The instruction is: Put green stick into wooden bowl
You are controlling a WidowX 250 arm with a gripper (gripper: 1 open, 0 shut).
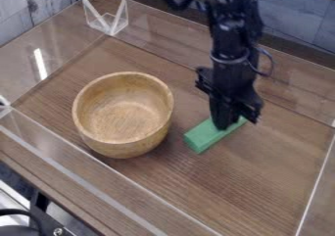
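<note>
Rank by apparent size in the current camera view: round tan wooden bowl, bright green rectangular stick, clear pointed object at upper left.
1. Round tan wooden bowl
2. Unsure: bright green stick and clear pointed object look close

Green stick [211, 136] — flat, angled; wooden bowl [123, 107] — upright, just beside.
</note>
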